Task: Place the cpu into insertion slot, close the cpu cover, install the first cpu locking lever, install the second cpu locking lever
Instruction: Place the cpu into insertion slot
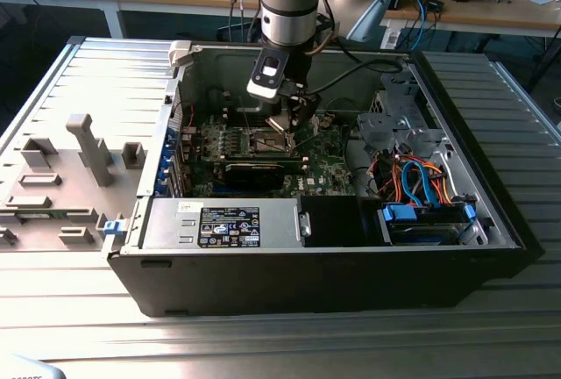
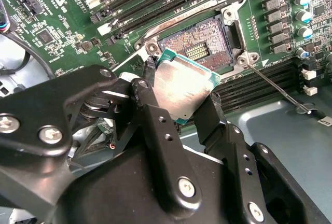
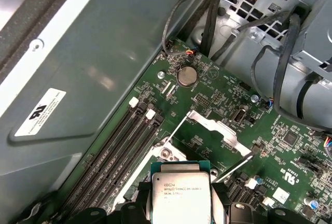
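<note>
Finding: the hand [image 2: 180,93] is clamped on the cpu [image 2: 184,84] by two opposite edges. It holds the chip tilted, just above and beside the open insertion slot [image 2: 199,42], not seated.

Risk: a tilted or misaligned descent would likely bend the slot's contacts (exposed).

Clearance: a locking lever [image 2: 272,84] lies free close beside the slot, and memory slots [image 2: 145,1] border the far side, so room is tight.

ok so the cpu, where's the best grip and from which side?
By two opposite thin edges, as the gripper holds the cpu now, coming from its metal-top side. It is a flat square, so the edges are likely the only pinchable faces, leaving the underside free for the open socket.
</note>
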`<control>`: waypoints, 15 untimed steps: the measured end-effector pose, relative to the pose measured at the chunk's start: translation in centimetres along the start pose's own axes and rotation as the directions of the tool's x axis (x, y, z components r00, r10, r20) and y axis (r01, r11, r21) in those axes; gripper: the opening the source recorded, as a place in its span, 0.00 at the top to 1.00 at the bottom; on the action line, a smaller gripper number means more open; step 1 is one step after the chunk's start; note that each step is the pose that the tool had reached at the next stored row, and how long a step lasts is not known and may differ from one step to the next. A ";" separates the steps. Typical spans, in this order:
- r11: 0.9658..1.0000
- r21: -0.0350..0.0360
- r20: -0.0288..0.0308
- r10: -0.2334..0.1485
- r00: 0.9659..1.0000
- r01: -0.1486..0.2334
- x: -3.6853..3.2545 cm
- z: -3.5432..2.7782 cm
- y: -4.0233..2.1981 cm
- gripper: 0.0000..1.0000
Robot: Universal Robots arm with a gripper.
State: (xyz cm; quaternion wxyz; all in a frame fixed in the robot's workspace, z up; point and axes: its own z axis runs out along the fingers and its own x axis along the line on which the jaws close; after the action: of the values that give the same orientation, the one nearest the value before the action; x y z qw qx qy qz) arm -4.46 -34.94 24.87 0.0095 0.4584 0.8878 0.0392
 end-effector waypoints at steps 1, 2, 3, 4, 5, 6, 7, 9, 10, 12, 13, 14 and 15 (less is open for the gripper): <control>1.000 0.000 0.000 0.002 1.000 -0.002 0.00 0.00 0.00 0.46; 1.000 0.000 0.000 0.004 1.000 -0.004 0.00 0.00 0.00 0.46; 1.000 0.000 0.001 0.009 1.000 -0.009 0.00 0.00 0.00 0.46; 1.000 0.000 0.001 0.011 1.000 -0.011 0.00 0.00 0.00 0.46; 1.000 0.000 0.001 0.013 1.000 -0.013 0.00 0.00 0.00 0.46; 1.000 0.000 0.001 0.015 1.000 -0.015 0.00 0.00 0.00 0.46; 1.000 0.000 0.001 0.017 1.000 -0.017 0.00 0.00 0.00 0.46; 1.000 -0.001 0.002 0.025 1.000 -0.025 0.00 0.00 0.00 0.46; 1.000 -0.001 0.002 0.028 1.000 -0.028 0.00 0.00 0.00 0.46; 0.999 -0.001 0.003 0.036 0.999 -0.036 0.00 0.00 0.00 0.46; 0.999 -0.001 0.003 0.038 0.999 -0.038 0.00 0.00 0.00 0.46; 0.999 -0.001 0.003 0.041 0.999 -0.041 0.00 0.00 0.00 0.46; 0.999 -0.001 0.003 0.044 0.999 -0.044 0.00 0.00 0.00 0.46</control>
State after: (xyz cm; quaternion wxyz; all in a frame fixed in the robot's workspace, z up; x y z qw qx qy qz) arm -4.46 -34.93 24.87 0.0104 0.4778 0.8775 0.0391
